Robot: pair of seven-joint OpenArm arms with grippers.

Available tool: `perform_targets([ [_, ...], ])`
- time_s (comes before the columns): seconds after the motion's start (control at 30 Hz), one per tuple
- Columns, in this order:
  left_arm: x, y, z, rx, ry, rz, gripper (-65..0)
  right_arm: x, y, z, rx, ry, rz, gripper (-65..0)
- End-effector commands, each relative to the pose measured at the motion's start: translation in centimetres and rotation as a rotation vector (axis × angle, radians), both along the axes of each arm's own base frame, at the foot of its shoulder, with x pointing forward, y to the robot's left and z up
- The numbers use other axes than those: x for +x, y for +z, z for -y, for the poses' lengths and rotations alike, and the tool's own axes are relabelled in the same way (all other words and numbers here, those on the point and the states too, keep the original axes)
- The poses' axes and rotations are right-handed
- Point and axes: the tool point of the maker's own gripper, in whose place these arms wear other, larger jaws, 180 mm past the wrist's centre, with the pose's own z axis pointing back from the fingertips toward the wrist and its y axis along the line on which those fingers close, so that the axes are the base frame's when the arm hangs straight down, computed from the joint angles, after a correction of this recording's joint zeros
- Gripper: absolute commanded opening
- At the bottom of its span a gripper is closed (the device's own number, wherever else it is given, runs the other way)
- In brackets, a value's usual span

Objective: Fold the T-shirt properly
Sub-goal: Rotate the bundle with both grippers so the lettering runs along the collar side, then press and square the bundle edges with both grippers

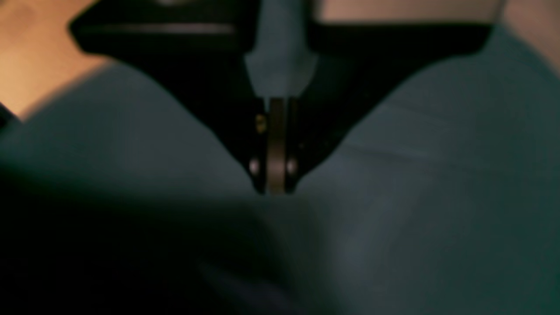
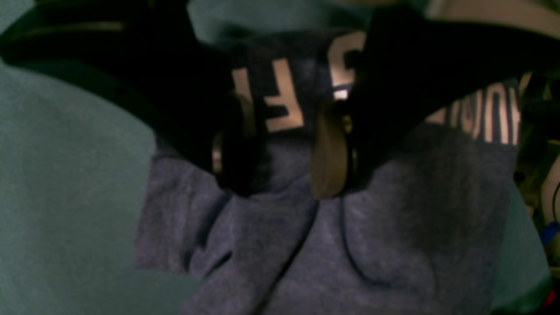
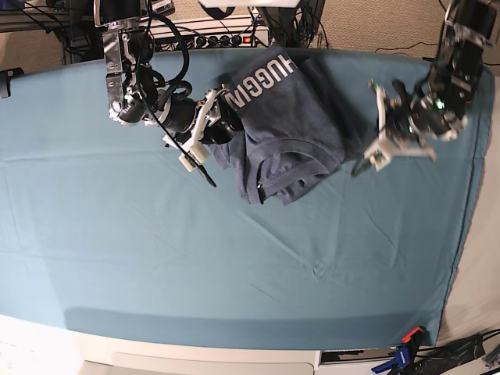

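Covering the whole table, plain teal cloth (image 3: 156,258), smooth apart from a few long creases. Lying toward the far edge, a little right of middle in the base view, the T-shirt (image 3: 289,133): bunched and partly doubled over itself, white lettering (image 3: 262,82) showing near the far edge, a rumpled lobe hanging toward the near side. Judged barely begun: no clean rectangle, no squared edges, sleeves lost among the wrinkles; flattening and the real folds left to do.

Reaching in at the shirt's edge on the base view's left, right gripper (image 2: 280,148), jaws apart, over a ridge of blue-grey fabric just below the lettering, pads well above the cloth, not touching it. In motion out beyond the shirt's other side, left gripper (image 1: 276,188), jaws pressed together, tip down above bare teal cloth, holding nothing, clear of the garment.

No containers anywhere in view, so nothing to report inside any.
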Motion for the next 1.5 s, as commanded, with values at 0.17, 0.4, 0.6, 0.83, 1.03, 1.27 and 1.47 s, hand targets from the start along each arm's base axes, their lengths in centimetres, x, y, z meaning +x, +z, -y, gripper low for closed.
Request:
perform_targets([
  [0.17,-3.2,-1.2,2.8,-0.107,0.005,-0.060,-65.0,-1.3,-1.6,0.9,-0.093,0.041,-0.056,-39.0],
  [0.4,-3.3,-0.8,9.0,-0.307,0.019,-0.041,-65.0,-1.1,-1.5,0.9,-0.094,0.040,-0.052,-39.0],
  [0.6,-2.2,0.1,11.3,-0.372,0.008,-0.010,-65.0,-1.2,-1.6,1.0,-0.099,0.043,-0.058,-39.0],
  [0.83,1.1,2.2,11.7,-0.394,-0.003,0.093,-65.0,-2.1,-2.2,1.3,-0.133,0.059,-0.098,-39.0],
  [1.03,3.7,4.0,11.9,-0.409,-0.012,0.169,-65.0,-3.6,-2.2,0.8,-0.106,0.078,-0.140,-39.0],
  [1.27,4.9,5.1,13.5,-0.458,0.001,0.210,-65.0,-5.8,-0.6,-0.2,-0.095,0.122,-0.100,-39.0],
  [1.47,5.0,5.7,15.2,-0.513,0.011,0.215,-65.0,-6.9,1.1,-0.9,-0.092,0.142,-0.056,-39.0],
])
